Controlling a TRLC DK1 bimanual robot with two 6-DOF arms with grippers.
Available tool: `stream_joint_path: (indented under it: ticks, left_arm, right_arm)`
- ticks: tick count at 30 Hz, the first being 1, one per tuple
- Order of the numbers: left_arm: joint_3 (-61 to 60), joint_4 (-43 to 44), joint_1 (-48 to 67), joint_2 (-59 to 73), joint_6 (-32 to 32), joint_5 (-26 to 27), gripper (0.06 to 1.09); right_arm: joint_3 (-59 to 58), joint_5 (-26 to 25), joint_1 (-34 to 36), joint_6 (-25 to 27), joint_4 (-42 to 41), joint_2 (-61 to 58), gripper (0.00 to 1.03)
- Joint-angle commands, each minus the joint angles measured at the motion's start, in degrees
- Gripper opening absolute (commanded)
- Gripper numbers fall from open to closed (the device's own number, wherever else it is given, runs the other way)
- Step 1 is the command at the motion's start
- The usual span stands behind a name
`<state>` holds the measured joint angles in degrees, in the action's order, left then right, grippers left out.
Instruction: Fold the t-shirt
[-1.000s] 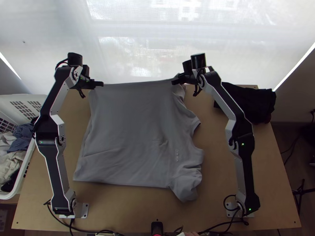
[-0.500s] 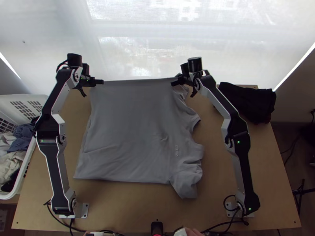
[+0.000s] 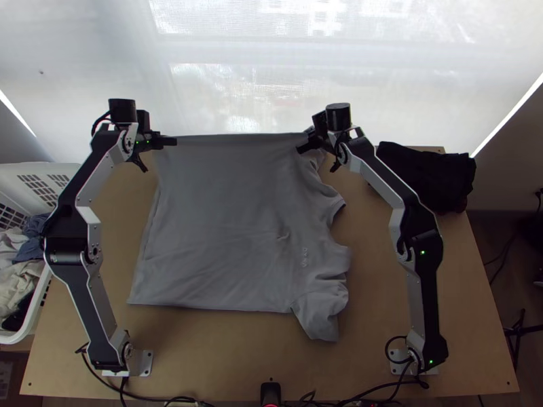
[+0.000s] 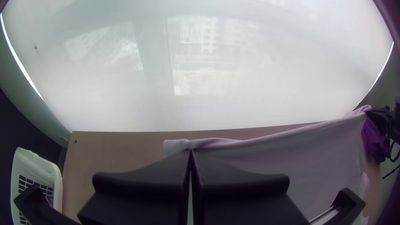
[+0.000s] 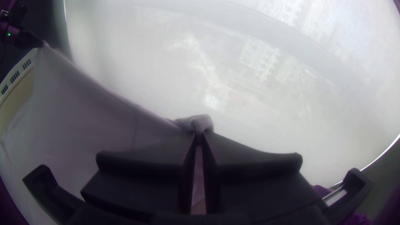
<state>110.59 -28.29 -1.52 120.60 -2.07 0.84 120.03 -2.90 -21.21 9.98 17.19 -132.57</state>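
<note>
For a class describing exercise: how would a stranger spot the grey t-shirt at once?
Look between the arms on the wooden table. The t-shirt spreads there, left gripper and right gripper holding its far edge. It is grey, unlike the black cloth at far right.

Your left arm and right arm extend up the top view, each bent mid-length. You have left gripper and right gripper pointing inward, well apart, both closed at the tips; the right appears angled slightly toward the bases.
</note>
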Motion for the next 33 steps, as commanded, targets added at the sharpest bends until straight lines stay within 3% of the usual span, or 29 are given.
stream_joint_path:
  ticks: [1,11,19,33]
  left_arm:
    - [-17.42,9.05,0.99,-11.26,0.04,0.39,0.09]
    - [-37.64,14.67,1.26,-25.15,-0.48,0.39,0.09]
    - [-46.69,15.73,0.73,-32.09,-1.01,0.3,0.09]
    - [-53.02,15.81,-0.94,-36.57,-2.33,0.39,0.09]
  right_arm:
    - [-16.32,-0.09,-1.38,2.33,-8.05,9.7,0.03]
    - [-38.9,-0.09,-2.52,0.66,-12.09,25.26,0.03]
    - [-55.34,0.0,-5.07,-0.92,-12.27,40.99,0.03]
    - [-65.54,0.0,-10.78,-2.33,-9.1,51.27,0.03]
